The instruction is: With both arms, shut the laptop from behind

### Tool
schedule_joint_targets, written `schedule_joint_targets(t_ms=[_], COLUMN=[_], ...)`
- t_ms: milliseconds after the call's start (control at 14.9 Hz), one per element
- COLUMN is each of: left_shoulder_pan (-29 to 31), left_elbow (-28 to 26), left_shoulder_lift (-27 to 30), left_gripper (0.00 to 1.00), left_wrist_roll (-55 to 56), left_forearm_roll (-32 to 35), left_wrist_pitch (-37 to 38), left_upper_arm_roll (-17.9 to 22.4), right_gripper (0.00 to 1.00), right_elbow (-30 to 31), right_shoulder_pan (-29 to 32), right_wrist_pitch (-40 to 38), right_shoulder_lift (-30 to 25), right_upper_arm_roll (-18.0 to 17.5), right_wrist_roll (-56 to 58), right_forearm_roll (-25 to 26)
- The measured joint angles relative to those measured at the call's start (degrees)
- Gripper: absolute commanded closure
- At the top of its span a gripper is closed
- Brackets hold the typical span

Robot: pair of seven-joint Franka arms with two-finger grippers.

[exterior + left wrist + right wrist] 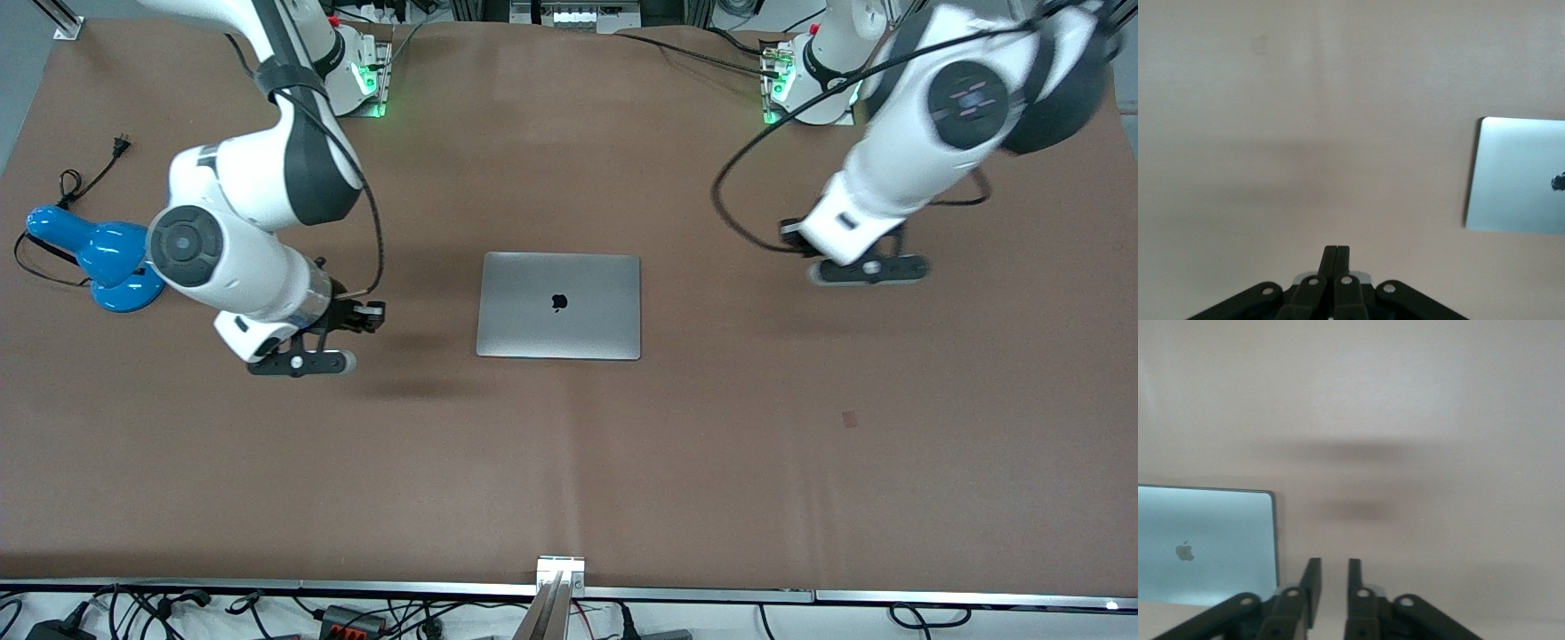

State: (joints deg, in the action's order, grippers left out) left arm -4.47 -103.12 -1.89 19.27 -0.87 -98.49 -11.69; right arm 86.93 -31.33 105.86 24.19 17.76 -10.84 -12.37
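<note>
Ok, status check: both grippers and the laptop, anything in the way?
Left gripper shut, over bare table toward its own end. Right gripper slightly open, over bare table beside the laptop. Laptop lid flat shut, logo up. Nothing on it; blue lamp well aside.

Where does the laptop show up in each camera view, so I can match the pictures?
Front view: the closed laptop lies lid up mid-table, between the two grippers.
Left wrist view: its lid is cut off at the picture's right edge.
Right wrist view: it sits at the lower left edge.
Shared landmark: the dark apple logo on the lid.
</note>
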Motion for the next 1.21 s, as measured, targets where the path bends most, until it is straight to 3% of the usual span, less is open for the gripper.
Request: schedule_joint_targets(t_ms=[269,538,606,740,808,875,942,1077,1212], left_shoulder_pan=[0.03,0.0,-0.12,-0.18,-0.18,-0.18,-0.18,-0.17,-0.16], left_elbow=[0.05,0.08,0.06,-0.06,-0.12,-0.15,-0.16,-0.17,-0.16], left_shoulder_lift=[6.75,8.12,8.05,7.99,7.97,7.94,7.91,7.79,7.65], left_gripper=[1.0,0.93,0.85,0.76,0.6,0.21,0.0,0.0,0.0], left_wrist_roll=[-5.39,-7.25,-7.25,-7.24,-7.23,-7.21,-7.19,-7.18,-7.18], left_forearm_roll=[-0.34,-0.38,-0.38,-0.39,-0.39,-0.39,-0.39,-0.39,-0.39], left_wrist_pitch=[4.38,7.0,7.16,7.43,7.47,7.48,7.48,7.47,7.29], left_upper_arm_roll=[6.18,8.95,8.95,9.02,9.08,9.13,9.2,9.4,9.53], right_gripper=[0.0,0.0,0.0,0.0,0.0,0.0,0.0,0.0,0.0], right_elbow=[-5.76,-9.92,-10.31,-10.65,-10.67,-10.67,-10.69,-10.69,-10.68], right_shoulder_pan=[0.13,1.12,2.82,9.9,13.93,17.44,20.61,26.29,29.17], right_wrist_pitch=[-6.51,-7.83,-7.86,-7.89,-7.92,-7.97,-8.0,-8.14,-8.39], right_shoulder_lift=[-1.24,-1.77,-2.24,-3.97,-4.96,-5.91,-6.73,-7.95,-8.46], right_upper_arm_roll=[4.8,8.06,6.91,0.34,-3.29,-6.28,-8.97,-13.63,-15.4], right_wrist_roll=[0.19,0.41,0.41,0.41,0.41,0.58,1.0,3.11,5.49], right_forearm_roll=[0.15,2.25,2.39,3.28,4.73,6.59,8.35,9.83,10.08])
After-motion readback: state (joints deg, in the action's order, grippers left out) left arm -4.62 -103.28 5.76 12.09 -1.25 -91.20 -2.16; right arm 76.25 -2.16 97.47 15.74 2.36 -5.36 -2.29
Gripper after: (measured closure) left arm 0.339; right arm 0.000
